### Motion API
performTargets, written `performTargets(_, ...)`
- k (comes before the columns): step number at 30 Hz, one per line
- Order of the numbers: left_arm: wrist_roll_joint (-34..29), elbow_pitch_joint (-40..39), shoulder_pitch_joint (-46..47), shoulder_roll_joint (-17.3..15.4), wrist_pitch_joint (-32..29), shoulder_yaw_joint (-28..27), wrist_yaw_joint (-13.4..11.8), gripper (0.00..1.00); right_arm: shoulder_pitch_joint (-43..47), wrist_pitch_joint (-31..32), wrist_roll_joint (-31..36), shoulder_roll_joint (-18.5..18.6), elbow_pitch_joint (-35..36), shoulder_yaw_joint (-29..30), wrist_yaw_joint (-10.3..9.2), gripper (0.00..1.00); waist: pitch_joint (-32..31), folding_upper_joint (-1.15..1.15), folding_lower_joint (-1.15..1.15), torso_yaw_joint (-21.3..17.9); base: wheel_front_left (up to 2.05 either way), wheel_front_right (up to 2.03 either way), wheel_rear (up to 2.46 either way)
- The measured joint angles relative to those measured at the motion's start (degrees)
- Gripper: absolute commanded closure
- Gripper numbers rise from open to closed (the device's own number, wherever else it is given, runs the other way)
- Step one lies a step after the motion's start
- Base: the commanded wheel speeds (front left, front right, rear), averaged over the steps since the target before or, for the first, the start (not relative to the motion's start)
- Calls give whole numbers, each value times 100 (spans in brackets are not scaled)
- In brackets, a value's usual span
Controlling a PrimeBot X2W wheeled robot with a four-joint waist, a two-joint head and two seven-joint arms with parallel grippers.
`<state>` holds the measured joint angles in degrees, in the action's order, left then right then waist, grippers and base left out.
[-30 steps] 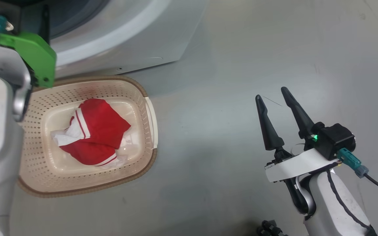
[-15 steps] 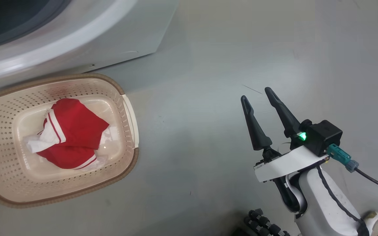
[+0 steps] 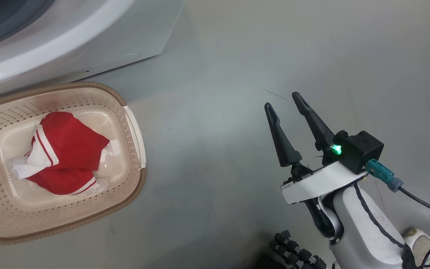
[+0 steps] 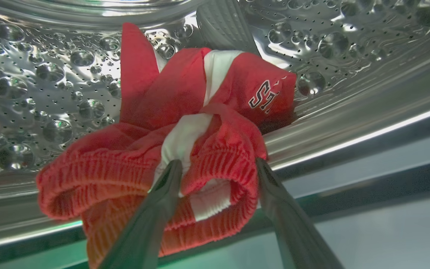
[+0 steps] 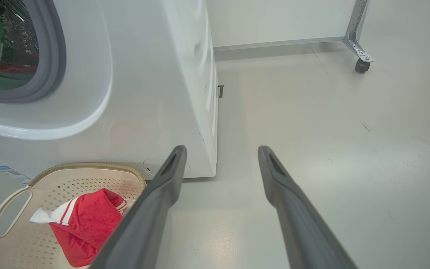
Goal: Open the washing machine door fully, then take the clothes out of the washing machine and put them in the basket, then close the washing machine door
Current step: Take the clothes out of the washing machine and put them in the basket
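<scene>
Left gripper: fingers spread, straddling the ribbed waistband of the clothes low in the steel drum; not yet clamped.

Risk on closing: pinching only a thin fold, then losing it during withdrawal, or snagging on the door seal.

Right gripper: parted, empty, above the floor.

Second red garment already in the basket, beside the washing machine.
</scene>
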<state>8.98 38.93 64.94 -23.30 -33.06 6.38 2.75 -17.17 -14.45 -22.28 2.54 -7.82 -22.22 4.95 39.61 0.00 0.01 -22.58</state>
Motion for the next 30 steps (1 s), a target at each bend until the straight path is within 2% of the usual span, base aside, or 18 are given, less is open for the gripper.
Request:
performTargets(2, 11, 74, 65, -5, -149, -14, -1, 1, 0, 0, -11, 2, 1, -2, -8, 0, 7, 0, 0, -13, 0, 0, 0)
performTargets(3, 11, 93, 102, -8, -181, -15, -1, 36, -1, 0, -35, 1, 2, -7, -9, 0, 10, 0, 0, -17, 0, 0, 0)
performTargets(4, 11, 107, 131, -14, -224, -14, -1, 79, -1, 0, -44, 1, 4, -13, -14, 0, 14, 0, 0, -20, 0, 0, 0)
performTargets(5, 11, 118, 150, -16, -245, -15, -1, 100, -2, 0, -45, 1, 5, -15, -14, 0, 17, 0, 0, -22, 0, 0, 0)
performTargets(11, 10, 122, 269, -22, -257, -12, -1, 100, -57, 0, -51, 1, 40, -29, -58, 0, 40, 0, 0, -7, 0, 0, 0)
performTargets(16, 44, 104, 275, 35, -40, -10, -1, 100, -112, 0, -49, 2, 45, 26, -113, 0, 13, 0, 0, 65, 0, 0, 0)
performTargets(24, 89, -219, 309, 134, 786, -88, -5, 100, -119, 0, -40, 3, 63, 204, -215, 0, -90, 0, 0, 236, 0, 0, 0)
performTargets(30, 260, -475, 96, 361, 1524, -233, -148, 100, -121, 0, 56, 3, 58, 337, -266, 0, -200, 0, -1, 394, 0, 0, 0)
